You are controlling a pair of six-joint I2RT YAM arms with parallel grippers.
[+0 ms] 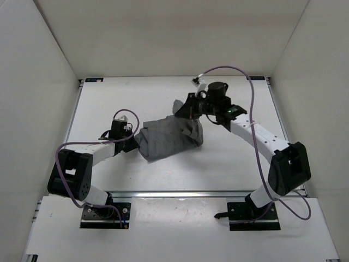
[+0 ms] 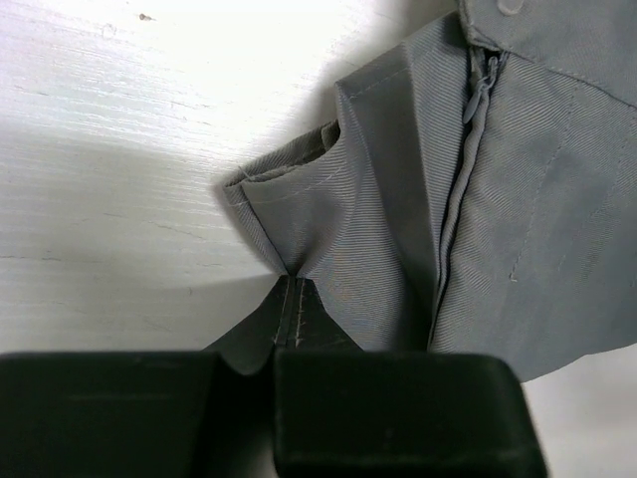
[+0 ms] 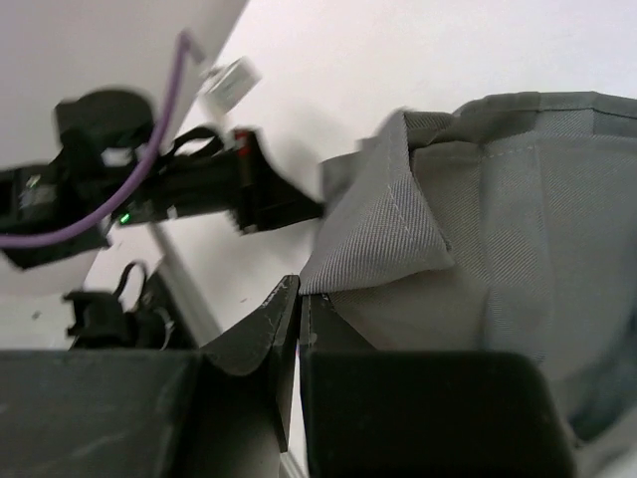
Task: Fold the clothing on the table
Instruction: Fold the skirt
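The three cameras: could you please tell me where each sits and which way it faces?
Top external: above and behind, looking down on the table, skirt, left arm and right arm.
Left wrist: on the left arm, looking along the shut left gripper at the pinched skirt edge.
Right wrist: on the right arm, looking past the shut right gripper across the skirt to the left arm.
Shared: all show the skirt.

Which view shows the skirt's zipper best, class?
Left wrist: the zipper runs close-up down the skirt. Top external shows the whole skirt, too small to reveal it; right wrist shows only a folded corner.
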